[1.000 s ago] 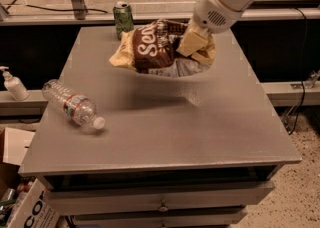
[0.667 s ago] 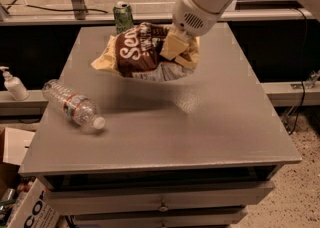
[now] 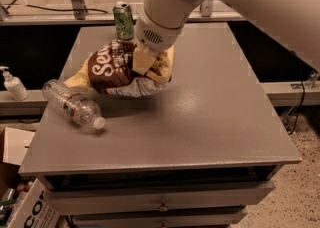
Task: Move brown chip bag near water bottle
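Grey and matte, the table [image 3: 210, 122] fills most of the view, with drawers [image 3: 160, 199] under its front edge. Off its left side a small white pump bottle [image 3: 12, 85] stands on a lower ledge. Below that is a cardboard box [image 3: 31, 208] printed with large black letters, of which only "CO" shows. On the left part of the tabletop the water bottle [image 3: 71, 105] lies on its side, white cap pointing toward the front edge. A red-and-white label wraps its ribbed middle, but the wording is too small to read. Just beside it, to the right and a little further back, is the brown chip bag [image 3: 112, 67]. Its pale yellow left end reaches close to the bottle's base, and whether the two touch cannot be told. White script beginning "Se" runs across the dark brown centre, and the smaller white print above it is unreadable. Behind the bag, near the back edge, a green soda can [image 3: 123, 20] stands upright with its markings unclear. The gripper [image 3: 145, 64] sits over the bag's right half, its pale fingers closed on the crinkled material. The bag bunches there and shows a silvery underside. A thick white arm [image 3: 165, 9] rises from it toward the upper right corner. At the far right a dark cable [image 3: 300, 103] hangs toward the speckled floor [image 3: 305, 187].
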Tool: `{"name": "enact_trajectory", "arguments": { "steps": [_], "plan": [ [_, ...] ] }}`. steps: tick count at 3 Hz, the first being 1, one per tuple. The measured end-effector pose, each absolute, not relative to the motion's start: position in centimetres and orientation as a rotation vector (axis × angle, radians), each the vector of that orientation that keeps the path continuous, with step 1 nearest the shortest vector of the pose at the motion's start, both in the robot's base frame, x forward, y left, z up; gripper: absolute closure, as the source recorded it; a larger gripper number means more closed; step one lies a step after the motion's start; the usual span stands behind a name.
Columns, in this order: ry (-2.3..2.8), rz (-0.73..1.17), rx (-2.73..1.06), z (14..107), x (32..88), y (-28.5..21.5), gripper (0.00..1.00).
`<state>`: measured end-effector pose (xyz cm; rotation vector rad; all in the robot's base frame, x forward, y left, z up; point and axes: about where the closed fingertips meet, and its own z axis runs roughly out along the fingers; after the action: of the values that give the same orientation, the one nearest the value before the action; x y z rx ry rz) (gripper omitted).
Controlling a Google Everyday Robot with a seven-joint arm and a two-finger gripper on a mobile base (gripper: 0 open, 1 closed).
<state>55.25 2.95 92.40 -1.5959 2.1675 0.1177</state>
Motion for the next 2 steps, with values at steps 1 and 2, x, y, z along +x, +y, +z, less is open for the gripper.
{"name": "enact_trajectory", "arguments": {
  "steps": [1, 2],
  "plan": [
    [2.215, 0.110, -1.600, 90.1, 55.1, 4.8, 1.00],
    [2.272, 0.104, -1.571, 87.9, 55.5, 5.0, 1.00]
  ]
}}
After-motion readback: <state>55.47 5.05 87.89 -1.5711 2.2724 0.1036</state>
